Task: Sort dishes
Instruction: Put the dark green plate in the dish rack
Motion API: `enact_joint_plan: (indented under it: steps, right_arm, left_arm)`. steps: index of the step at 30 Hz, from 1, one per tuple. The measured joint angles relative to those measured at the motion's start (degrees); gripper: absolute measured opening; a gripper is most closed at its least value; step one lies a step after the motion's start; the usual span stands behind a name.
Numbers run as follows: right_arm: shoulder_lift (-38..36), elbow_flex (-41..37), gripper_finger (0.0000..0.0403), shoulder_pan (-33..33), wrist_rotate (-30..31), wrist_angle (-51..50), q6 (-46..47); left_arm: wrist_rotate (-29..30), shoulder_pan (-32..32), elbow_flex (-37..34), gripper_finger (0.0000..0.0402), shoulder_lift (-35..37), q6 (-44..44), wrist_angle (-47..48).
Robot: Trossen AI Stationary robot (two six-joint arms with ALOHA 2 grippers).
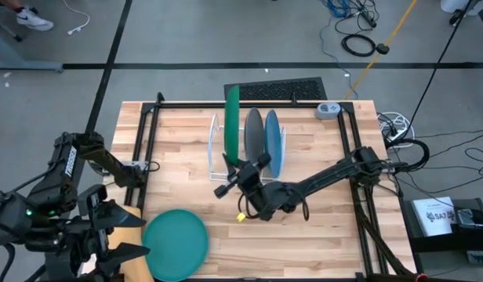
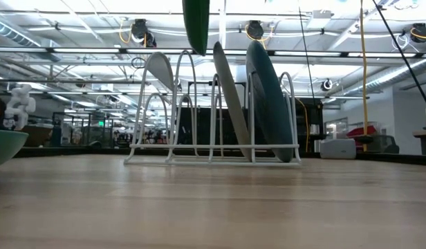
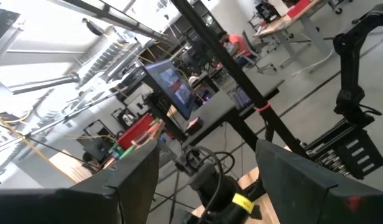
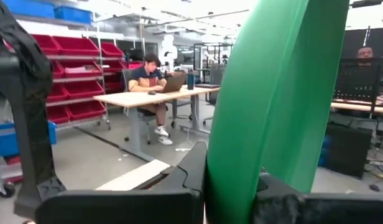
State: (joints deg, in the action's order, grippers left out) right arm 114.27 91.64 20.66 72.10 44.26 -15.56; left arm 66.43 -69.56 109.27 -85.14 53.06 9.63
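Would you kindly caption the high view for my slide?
Right gripper holds the dark green plate edge-up over the white rack.

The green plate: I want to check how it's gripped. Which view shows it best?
The right wrist view: the green plate stands edge-on, clamped in the right gripper. The high view shows it as a thin upright strip over the rack. The low view catches only its lower edge. The left wrist view misses it.

**Colours on the table**

The dark green plate (image 1: 233, 125) is plain, as are the teal plate (image 1: 176, 244), the grey plate (image 1: 253, 138) and the blue plate (image 1: 274, 142). The wire rack (image 2: 213, 149) is white. The table (image 1: 320, 235) is pale wood with a plank pattern.
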Motion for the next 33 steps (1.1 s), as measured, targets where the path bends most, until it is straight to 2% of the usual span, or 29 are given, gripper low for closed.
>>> enact_joint_plan:
  steps: [6,14,19,24,33]
  right_arm:
    - [0.1,0.0,0.0022,-1.5,0.4,-5.5,5.4]
    - [0.1,0.0,0.0022,-3.7,0.3,-20.7,21.3]
    - [0.1,0.0,0.0026,-4.5,0.0,-25.8,27.0]
    - [0.1,0.0,0.0047,-4.5,-0.1,-28.1,28.7]
    - [0.1,0.0,0.0052,-4.4,-0.5,-28.8,28.5]
  left_arm:
    - [0.0,0.0,0.0,0.0267,0.0,-0.1,-0.1]
    - [-0.2,0.0,0.0,0.0267,0.0,-0.1,-0.1]
    - [-0.2,0.0,0.0,0.0267,0.0,-0.1,-0.1]
    - [-0.2,0.0,0.0,0.0267,0.1,-0.1,-0.1]
    - [-0.2,0.0,0.0,0.0267,0.5,0.2,-0.1]
